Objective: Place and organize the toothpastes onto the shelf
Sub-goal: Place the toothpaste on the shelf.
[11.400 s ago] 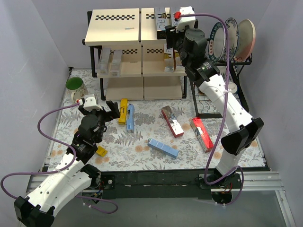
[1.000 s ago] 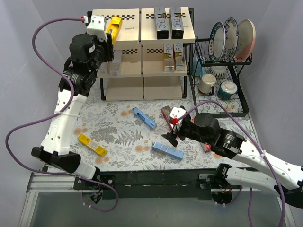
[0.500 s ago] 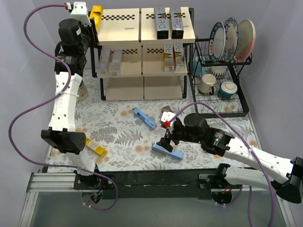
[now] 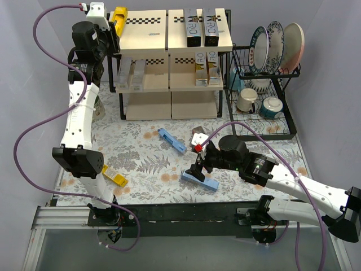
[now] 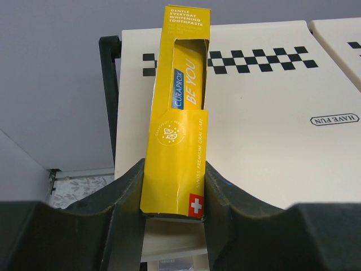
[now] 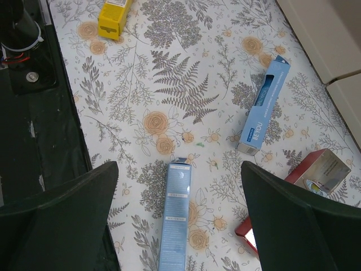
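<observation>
My left gripper (image 4: 114, 25) is shut on a yellow toothpaste carton (image 4: 119, 13), which it holds over the top left corner of the shelf (image 4: 148, 40). In the left wrist view the carton (image 5: 178, 130) sits between my fingers (image 5: 127, 197), pointing across the cream top board (image 5: 271, 141). My right gripper (image 4: 198, 169) hangs open over a light blue carton (image 4: 205, 182) on the table. In the right wrist view that carton (image 6: 176, 220) lies lengthwise between the spread fingers (image 6: 67, 214). Two black cartons (image 4: 202, 26) lie on the top board.
On the table lie another blue carton (image 4: 172, 140), a yellow one (image 4: 114, 176) near the front left and a red one (image 6: 307, 180) beside my right arm. Silver-grey (image 4: 131, 73) and gold-white (image 4: 206, 68) cartons fill the middle tier. A black dish rack (image 4: 265, 127) stands at the right.
My left arm has carried the yellow carton up and to the left, to the shelf's top left corner. My right gripper has moved left and nearer, over the light blue carton.
</observation>
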Controlling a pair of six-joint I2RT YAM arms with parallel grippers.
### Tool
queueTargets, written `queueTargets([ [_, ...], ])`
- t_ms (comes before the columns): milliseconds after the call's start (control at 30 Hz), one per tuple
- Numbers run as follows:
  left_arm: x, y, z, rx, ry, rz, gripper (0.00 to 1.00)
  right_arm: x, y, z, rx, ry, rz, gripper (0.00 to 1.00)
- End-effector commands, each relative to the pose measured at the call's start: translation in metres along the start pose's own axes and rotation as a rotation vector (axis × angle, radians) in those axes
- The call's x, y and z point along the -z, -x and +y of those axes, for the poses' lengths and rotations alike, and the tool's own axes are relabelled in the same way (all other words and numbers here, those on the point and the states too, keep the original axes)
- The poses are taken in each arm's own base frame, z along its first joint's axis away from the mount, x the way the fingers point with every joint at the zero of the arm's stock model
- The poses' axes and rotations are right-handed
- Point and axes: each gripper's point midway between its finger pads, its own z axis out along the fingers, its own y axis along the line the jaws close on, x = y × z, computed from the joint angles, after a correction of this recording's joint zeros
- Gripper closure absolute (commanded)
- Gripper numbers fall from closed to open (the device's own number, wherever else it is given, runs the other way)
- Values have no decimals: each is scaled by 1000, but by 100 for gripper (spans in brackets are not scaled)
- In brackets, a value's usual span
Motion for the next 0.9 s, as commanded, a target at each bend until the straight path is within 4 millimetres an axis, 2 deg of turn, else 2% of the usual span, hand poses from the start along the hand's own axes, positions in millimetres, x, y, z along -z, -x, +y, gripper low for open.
queueTargets([
  [0,7,26,1,8,-3,-70,70,-1,9,-2,0,-8,-40,2],
  [167,6,28,1,15,-1,-76,57,-2,6,-2,-1,-4,-33,2],
  [333,8,28,3,13,12,-78,39,-2,5,-2,-2,-7,-32,2],
  [400,11,33,3,19,12,-92,32,-3,5,-2,-3,-3,-30,2],
  [533,28,56,7,27,39,-146,12,-2,8,-1,-5,2,-34,3],
  [633,57,82,10,39,64,-211,3,-1,7,-1,-6,0,-30,3],
  [667,60,77,11,46,72,-203,2,0,7,-1,-6,0,-29,3],
  [700,86,98,14,60,88,-264,2,0,6,-1,-7,1,-24,3],
  [733,94,100,14,83,95,-277,2,1,8,-1,-6,0,-30,3],
  [767,94,83,16,100,107,-250,2,2,9,-1,-3,-4,-34,3],
  [800,105,86,20,125,131,-278,2,3,8,-2,-5,-7,-34,3],
  [833,134,99,19,170,130,-331,2,5,10,-2,-4,-12,-44,3],
  [867,147,98,20,193,136,-346,2,6,11,-2,-5,-14,-49,3],
])
